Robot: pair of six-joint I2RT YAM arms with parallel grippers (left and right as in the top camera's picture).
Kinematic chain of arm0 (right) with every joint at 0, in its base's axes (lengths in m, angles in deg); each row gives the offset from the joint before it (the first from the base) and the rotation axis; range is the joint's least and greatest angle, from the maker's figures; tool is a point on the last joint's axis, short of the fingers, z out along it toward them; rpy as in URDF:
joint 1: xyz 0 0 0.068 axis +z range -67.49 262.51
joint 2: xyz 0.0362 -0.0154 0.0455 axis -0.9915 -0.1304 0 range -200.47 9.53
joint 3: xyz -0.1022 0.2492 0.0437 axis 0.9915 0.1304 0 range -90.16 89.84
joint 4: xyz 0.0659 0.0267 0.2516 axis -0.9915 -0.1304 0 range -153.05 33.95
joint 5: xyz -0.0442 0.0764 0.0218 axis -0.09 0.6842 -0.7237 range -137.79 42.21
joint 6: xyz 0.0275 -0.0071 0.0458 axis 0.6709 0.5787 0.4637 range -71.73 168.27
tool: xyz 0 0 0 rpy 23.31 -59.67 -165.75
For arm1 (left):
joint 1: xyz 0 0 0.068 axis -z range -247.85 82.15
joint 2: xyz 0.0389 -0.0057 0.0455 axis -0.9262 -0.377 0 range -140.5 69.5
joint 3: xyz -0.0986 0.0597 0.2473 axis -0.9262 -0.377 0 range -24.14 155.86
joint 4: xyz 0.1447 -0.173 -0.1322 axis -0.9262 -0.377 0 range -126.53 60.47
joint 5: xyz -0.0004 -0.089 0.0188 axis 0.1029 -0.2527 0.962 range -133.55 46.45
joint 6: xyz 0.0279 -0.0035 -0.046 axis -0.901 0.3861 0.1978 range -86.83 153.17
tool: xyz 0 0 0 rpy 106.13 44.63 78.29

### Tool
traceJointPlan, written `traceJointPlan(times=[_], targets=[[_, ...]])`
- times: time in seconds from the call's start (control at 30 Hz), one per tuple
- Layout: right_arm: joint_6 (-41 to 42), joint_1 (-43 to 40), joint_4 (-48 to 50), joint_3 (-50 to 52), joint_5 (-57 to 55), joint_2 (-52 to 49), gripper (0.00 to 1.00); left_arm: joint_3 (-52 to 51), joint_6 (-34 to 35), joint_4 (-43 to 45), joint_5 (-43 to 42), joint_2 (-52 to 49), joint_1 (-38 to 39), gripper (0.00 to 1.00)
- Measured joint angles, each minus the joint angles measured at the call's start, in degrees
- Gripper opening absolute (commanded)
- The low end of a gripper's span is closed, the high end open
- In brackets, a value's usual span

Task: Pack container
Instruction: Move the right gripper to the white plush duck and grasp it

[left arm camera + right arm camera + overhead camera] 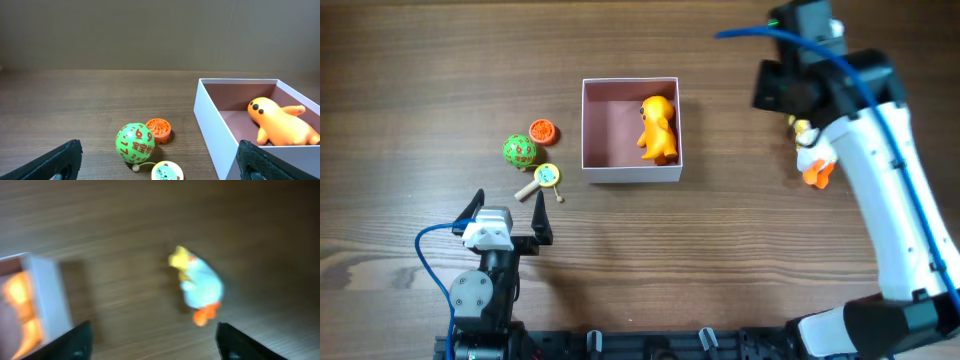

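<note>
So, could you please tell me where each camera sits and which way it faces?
Overhead: above the table, looking down on the box, left arm and right arm.
Left wrist: low over the table, facing the box and green ball; its open fingers frame the bottom corners.
Right wrist: higher up, looking down at a blurred white duck; its open fingers show below.
Shared: all three show the box and orange toy.

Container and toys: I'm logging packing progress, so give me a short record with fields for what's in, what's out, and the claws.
container: white-walled, open-top
inside: orange toy
outside left: green ball, orange cap, small rattle
outside right: white duck
left claw: open, empty
right claw: open, over the duck
</note>
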Motion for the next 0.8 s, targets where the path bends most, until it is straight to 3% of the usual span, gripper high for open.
traceJointPlan(times=[0.13, 0.33, 0.5, 0.8], targets=[[-2.3, -11.0, 2.8, 6.1, 3.5, -0.9, 1.00, 0.0, 0.0, 0.0, 0.0, 0.0, 0.0, 1.00], [-6.3, -22.8, 14.1, 21.9, 9.1, -1.6, 1.00, 0.0, 0.0, 0.0, 0.0, 0.0, 0.0, 1.00], [-10.5, -25.6, 24.9, 32.4, 16.0, -2.1, 1.00, 0.0, 0.0, 0.0, 0.0, 0.0, 0.0, 1.00], [-17.2, -25.5, 29.1, 33.7, 22.4, -3.0, 1.00, 0.0, 0.0, 0.0, 0.0, 0.0, 0.0, 1.00]])
